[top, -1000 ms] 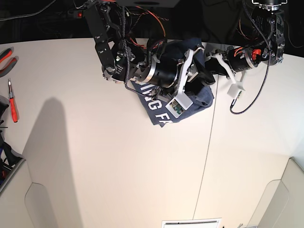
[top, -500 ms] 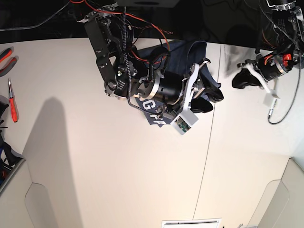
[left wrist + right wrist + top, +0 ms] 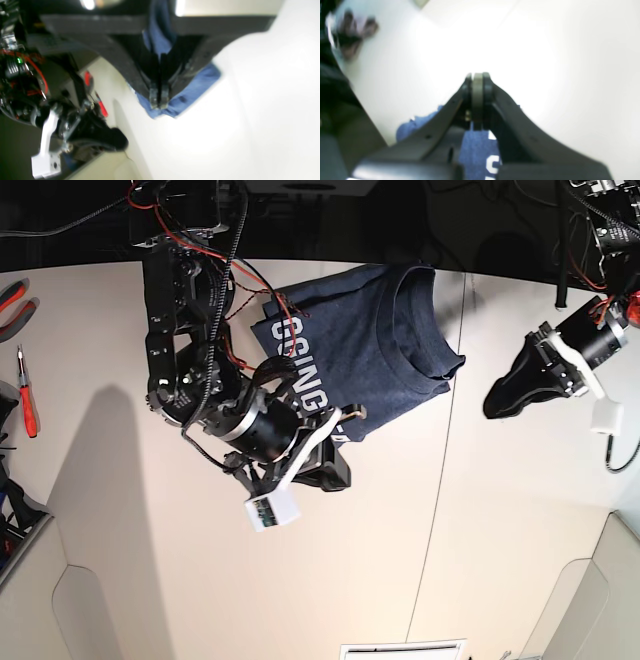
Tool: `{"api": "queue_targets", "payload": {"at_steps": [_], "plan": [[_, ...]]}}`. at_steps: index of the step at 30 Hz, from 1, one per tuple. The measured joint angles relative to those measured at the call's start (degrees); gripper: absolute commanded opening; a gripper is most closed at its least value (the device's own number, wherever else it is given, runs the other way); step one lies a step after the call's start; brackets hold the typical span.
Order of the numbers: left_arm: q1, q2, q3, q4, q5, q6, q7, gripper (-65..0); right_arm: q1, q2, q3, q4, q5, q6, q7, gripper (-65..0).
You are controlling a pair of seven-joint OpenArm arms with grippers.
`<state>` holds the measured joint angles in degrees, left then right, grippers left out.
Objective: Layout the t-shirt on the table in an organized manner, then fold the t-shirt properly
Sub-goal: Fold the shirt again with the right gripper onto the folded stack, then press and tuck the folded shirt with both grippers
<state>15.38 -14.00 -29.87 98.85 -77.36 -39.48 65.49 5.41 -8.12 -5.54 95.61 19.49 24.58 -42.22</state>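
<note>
T-shirt (image 3: 375,345) (bunched) on table (image 3: 500,530).

The t-shirt (image 3: 375,345) is soft heathered navy cloth with flat white printed lettering. Beneath it, the worktop (image 3: 500,530) looks smooth, matt off-white. Beside the shirt, the right claw (image 3: 335,470) is matt black plastic.

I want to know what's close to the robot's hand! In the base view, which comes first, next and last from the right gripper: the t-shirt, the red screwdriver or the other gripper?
From the right gripper:
1. The t-shirt, right beside it.
2. The left gripper, across the seam, on the picture's right.
3. The red screwdriver, at the table's left edge.
</note>
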Motion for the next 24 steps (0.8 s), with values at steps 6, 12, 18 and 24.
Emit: {"api": "queue_targets", "payload": {"at_steps": [6, 12, 18, 24], "plan": [[-3.21, 0.46, 10.91, -2.25, 4.55, 0.00, -0.35, -65.0, -0.33, -0.04, 7.41, -4.59, 14.58, 4.15, -7.17, -65.0], [-5.38, 0.31, 16.65, -5.62, 4.48, 0.00, -0.57, -65.0, -0.76, -0.15, 9.51, -15.72, 22.93, 7.82, -8.81, -65.0], [-5.92, 0.33, 19.74, -14.16, 11.87, -0.02, -2.47, -65.0, 0.07, -0.17, 9.49, -24.83, 19.93, 8.22, -6.78, -65.0], [-8.98, 0.37, 19.54, -24.48, 30.01, 5.70, -15.54, -65.0, 0.98, -0.42, 9.25, -25.62, 4.68, 6.88, -0.81, -65.0]]}}
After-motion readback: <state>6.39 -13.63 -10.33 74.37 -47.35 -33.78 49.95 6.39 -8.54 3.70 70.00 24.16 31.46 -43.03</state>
